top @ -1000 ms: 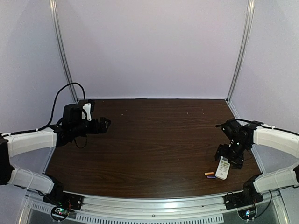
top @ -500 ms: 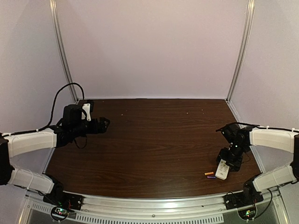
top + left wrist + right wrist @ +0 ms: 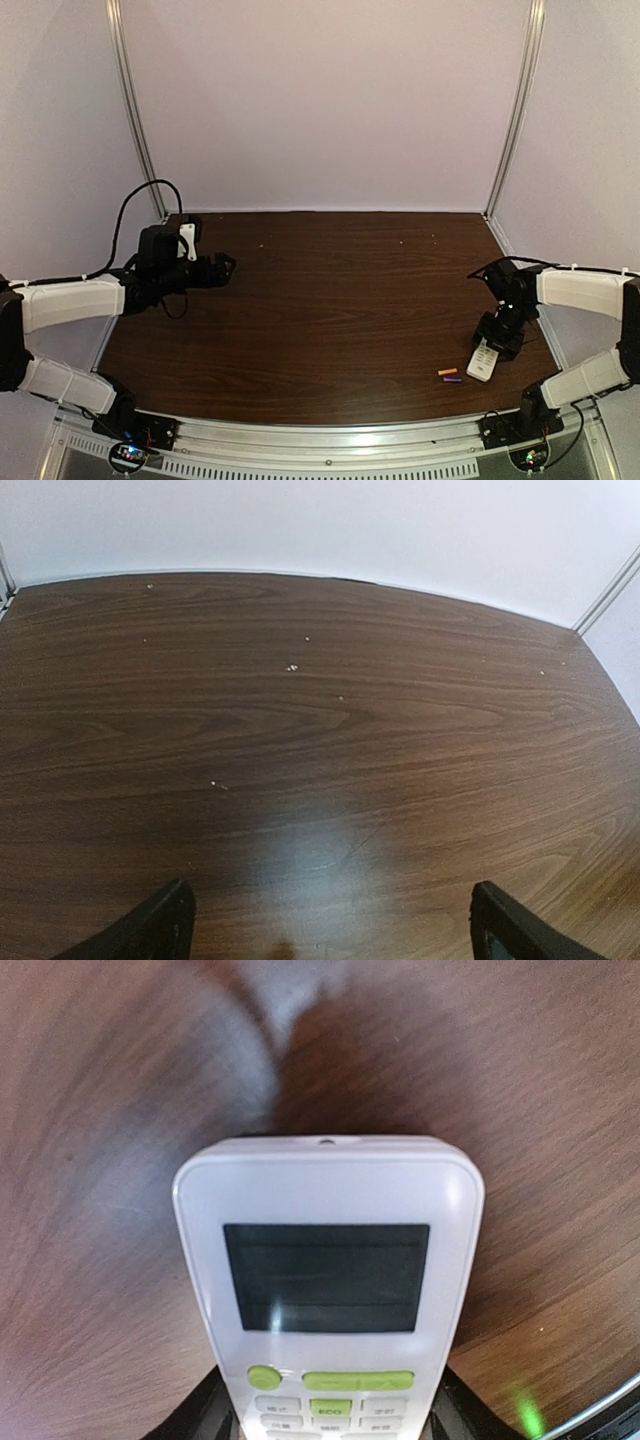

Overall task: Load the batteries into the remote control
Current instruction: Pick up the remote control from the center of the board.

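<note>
The white remote control (image 3: 481, 362) lies near the table's front right, display face up. In the right wrist view the remote control (image 3: 325, 1260) fills the frame, with a dark display window and green buttons. My right gripper (image 3: 492, 345) is over its far end, and its black fingers (image 3: 195, 1415) press against both long sides of the remote. The orange battery (image 3: 447, 372) and the purple battery (image 3: 453, 380) lie on the table just left of the remote. My left gripper (image 3: 226, 265) hovers open and empty at the far left, and in its wrist view the left gripper (image 3: 335, 930) shows only bare table between its fingers.
The dark wood table (image 3: 330, 300) is bounded by white walls and two metal posts (image 3: 515, 110). A black cable (image 3: 130, 205) loops behind the left arm. Small pale crumbs (image 3: 291, 667) dot the table's far part.
My right wrist has shifted slightly right and lowered over the remote's far end, and the remote has moved a little right with it. The left arm has barely moved.
</note>
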